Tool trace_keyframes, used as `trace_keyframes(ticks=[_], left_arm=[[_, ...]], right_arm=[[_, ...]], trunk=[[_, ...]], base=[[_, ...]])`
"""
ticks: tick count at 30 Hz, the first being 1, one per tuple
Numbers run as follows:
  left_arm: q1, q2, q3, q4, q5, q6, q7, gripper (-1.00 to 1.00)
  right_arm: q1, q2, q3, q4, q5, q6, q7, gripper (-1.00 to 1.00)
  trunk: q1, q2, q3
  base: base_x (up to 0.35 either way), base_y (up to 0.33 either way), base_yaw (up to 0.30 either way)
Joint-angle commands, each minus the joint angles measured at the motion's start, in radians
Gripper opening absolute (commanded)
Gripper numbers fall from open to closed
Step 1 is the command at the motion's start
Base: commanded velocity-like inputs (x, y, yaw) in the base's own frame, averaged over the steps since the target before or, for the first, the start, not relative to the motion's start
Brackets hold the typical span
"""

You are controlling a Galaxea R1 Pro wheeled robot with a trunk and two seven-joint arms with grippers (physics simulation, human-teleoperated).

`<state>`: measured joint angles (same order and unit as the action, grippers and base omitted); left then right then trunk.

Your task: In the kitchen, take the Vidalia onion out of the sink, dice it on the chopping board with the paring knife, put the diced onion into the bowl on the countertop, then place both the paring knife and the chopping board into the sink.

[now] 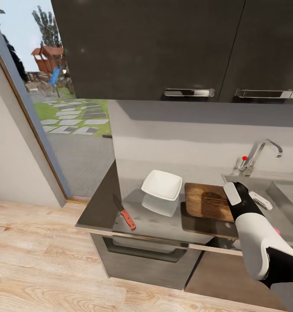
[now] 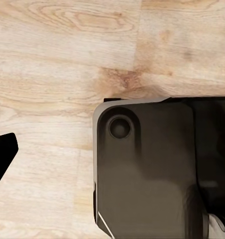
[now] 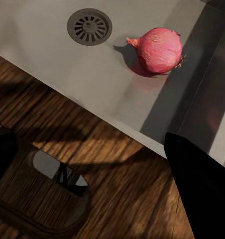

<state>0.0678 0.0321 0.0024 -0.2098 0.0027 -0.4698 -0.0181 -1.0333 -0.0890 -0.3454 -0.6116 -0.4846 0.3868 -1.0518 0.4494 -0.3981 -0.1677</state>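
A reddish-pink onion (image 3: 157,50) lies on the grey sink (image 3: 57,69) floor beside the round drain (image 3: 90,26). My right gripper (image 1: 246,197) hovers open over the seam between the wooden chopping board (image 1: 205,200) and the sink (image 1: 289,195), with nothing between its fingers (image 3: 199,189). A pink sliver of onion (image 1: 277,231) peeks past my forearm. The white square bowl (image 1: 162,185) stands left of the board. The red-handled paring knife (image 1: 124,212) lies near the countertop (image 1: 98,208) front left edge. A dark fingertip (image 2: 2,157) of the left gripper shows over the floor.
The chrome tap (image 1: 261,154) with its red knob rises behind the sink. Dark upper cabinets (image 1: 163,47) hang above the counter. A glass door (image 1: 55,99) stands at the left. Wooden floor (image 2: 62,55) and my dark base (image 2: 147,169) lie below the left arm.
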Motion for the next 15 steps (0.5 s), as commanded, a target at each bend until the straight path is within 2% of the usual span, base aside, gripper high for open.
trace_keyframes(ticks=[1,8,15], left_arm=[[0.000,0.000,0.000,-0.001,0.000,-0.001,-0.002,1.00],[0.000,0.000,0.001,0.001,0.000,-0.001,-0.002,1.00],[0.000,0.000,0.000,0.001,0.000,-0.001,-0.002,1.00]], right_arm=[[-0.001,0.000,0.001,0.002,-0.003,0.003,-0.004,-1.00],[-0.001,0.000,0.002,0.011,-0.003,-0.010,-0.004,-1.00],[-0.001,-0.001,0.002,0.073,-0.004,-0.058,0.002,-1.00]], trunk=[[0.001,-0.002,-0.002],[0.001,-0.002,-0.002],[0.001,-0.002,-0.002]], base=[[0.000,0.000,0.000],[0.000,0.022,0.000],[0.000,0.001,0.000]])
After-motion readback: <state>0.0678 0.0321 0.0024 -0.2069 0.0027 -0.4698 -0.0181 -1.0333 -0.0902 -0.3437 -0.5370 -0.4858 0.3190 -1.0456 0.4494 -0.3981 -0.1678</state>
